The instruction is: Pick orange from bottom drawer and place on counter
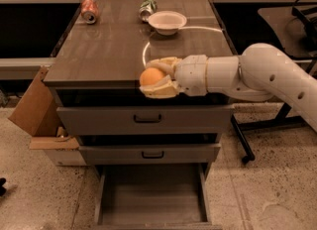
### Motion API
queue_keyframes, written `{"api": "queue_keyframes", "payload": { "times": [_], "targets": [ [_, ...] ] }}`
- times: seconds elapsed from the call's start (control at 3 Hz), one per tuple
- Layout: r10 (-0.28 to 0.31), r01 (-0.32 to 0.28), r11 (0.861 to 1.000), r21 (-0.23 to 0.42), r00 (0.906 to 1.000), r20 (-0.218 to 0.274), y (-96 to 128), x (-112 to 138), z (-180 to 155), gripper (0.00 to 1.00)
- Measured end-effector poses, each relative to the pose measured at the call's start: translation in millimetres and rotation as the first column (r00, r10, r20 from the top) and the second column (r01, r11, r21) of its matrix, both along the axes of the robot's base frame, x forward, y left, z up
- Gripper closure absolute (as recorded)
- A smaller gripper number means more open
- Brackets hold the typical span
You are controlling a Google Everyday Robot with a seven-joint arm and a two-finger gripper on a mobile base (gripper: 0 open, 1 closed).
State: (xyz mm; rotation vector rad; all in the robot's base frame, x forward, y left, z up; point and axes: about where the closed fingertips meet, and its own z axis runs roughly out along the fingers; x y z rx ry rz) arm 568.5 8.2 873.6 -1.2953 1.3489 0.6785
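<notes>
My gripper (152, 78) is shut on the orange (151, 77), a small round orange fruit held between the cream fingers (159, 91). It hangs at the front edge of the counter (109, 50), at counter height. The counter is a glossy grey-brown top with a thin curved white line. The bottom drawer (153, 194) is pulled open below, a shallow grey tray with nothing in it. My white arm (257, 75) reaches in from the right.
A white bowl (167, 22), a crushed reddish can (89, 11) and a green crushed can (147, 8) sit at the back of the counter. Two shut drawers with black handles (147, 119) are below. A cardboard box (34, 107) stands left. A chair base (247, 144) stands right.
</notes>
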Motion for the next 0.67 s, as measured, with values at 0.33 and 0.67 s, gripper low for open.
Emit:
{"api": "queue_keyframes", "payload": {
  "times": [0.33, 0.67],
  "targets": [
    [-0.063, 0.064, 0.998, 0.026, 0.9976, -0.028, 2.4, 39.2, 9.7, 1.00],
    [-0.063, 0.064, 0.998, 0.026, 0.9976, -0.028, 2.4, 39.2, 9.7, 1.00]
  ]
}}
